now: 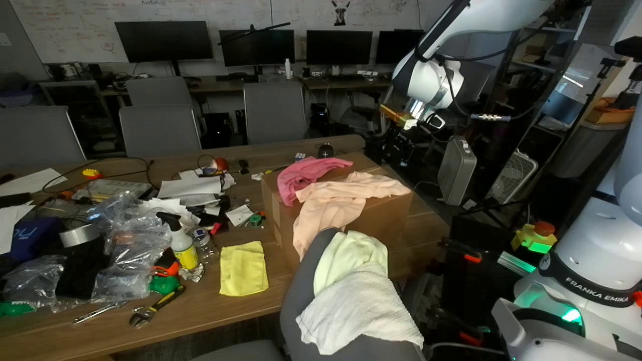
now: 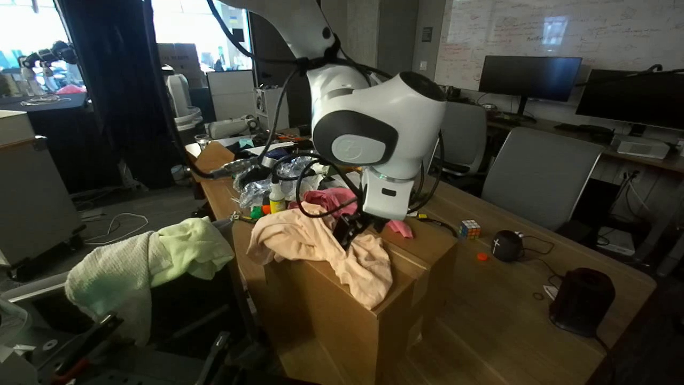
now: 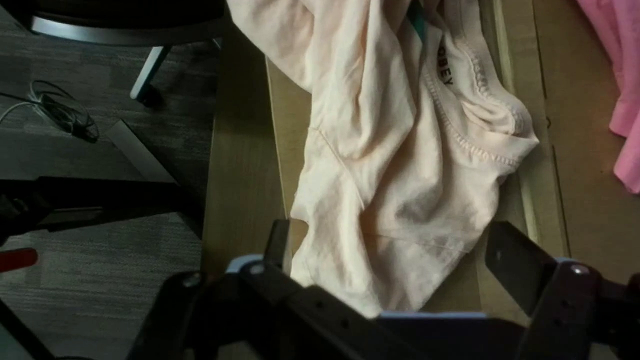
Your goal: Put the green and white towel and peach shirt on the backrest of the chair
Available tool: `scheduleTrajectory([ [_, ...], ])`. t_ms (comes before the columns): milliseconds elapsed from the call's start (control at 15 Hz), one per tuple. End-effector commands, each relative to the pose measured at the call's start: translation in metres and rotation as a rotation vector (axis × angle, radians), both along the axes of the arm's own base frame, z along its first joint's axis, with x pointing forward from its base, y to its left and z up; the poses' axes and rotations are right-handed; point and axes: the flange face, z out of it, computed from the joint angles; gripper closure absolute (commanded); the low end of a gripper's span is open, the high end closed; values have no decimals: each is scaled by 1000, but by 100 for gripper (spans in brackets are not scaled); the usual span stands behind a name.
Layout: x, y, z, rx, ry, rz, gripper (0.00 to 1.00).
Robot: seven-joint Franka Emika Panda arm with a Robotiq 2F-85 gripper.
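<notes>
Your gripper (image 3: 389, 235) is spread wide, nothing pinched. Peach shirt (image 3: 372, 125) lies below on the cardboard box (image 2: 331, 315), long axis running up the wrist view from that gap, so closing should pinch across it imo. Green and white towel (image 1: 358, 296) is already on the chair backrest (image 1: 302, 281).

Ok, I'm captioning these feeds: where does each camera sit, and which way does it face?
Exterior view: high, near the chair, facing the whiteboard; arm and base at right.
Exterior view: high, by the box, looking along the table; arm hanging mid-frame.
Wrist view: on the arm, facing down at the peach shirt; open jaws along the bottom.
Both exterior views share box, peach shirt and towel.
</notes>
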Motion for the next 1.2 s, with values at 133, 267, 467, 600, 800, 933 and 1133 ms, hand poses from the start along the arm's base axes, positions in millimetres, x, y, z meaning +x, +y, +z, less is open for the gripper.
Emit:
scheduleTrajectory([
  [133,39,-17,-26,-1,72,-109,0],
  [267,49,-20,-39,9,103,-123,0],
  [467,53,-19,-69,38,174,-125,0],
  [600,51,-16,-89,67,218,-127,0],
  [800,45,-12,-115,105,273,-131,0],
  [933,44,-12,-124,116,289,-134,0],
  [1133,45,-11,-127,130,299,-135,0],
])
